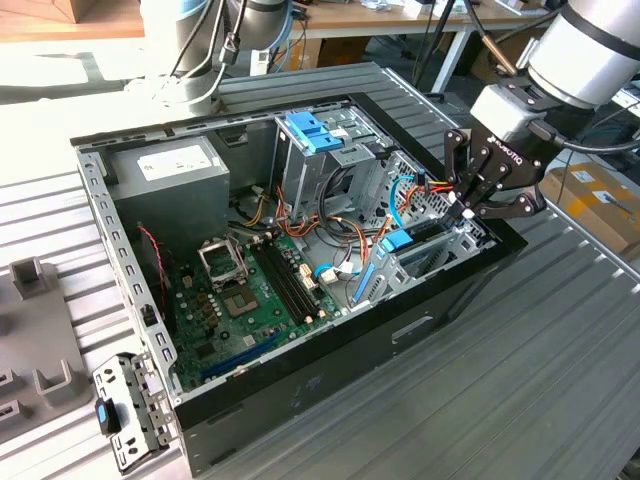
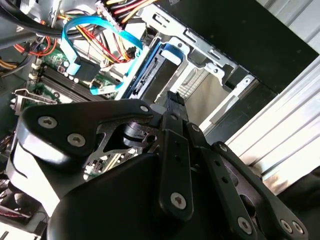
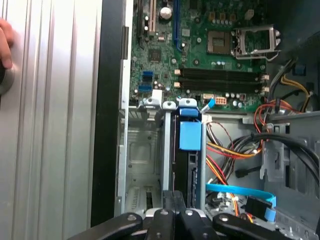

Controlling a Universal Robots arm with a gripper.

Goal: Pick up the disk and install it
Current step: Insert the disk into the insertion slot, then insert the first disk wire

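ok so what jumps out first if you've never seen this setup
The open computer case fills the middle of the exterior view, its green motherboard lying bare inside. At the case's end toward the exterior view's right, the black gripper hangs over the drive bay. There, in the first wrist view, the disk with its bright blue rail stands on edge in a slot.

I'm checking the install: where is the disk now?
The disk stands on edge in the drive cage toward the exterior view's right of the case, next to the motherboard and close by the gripper.
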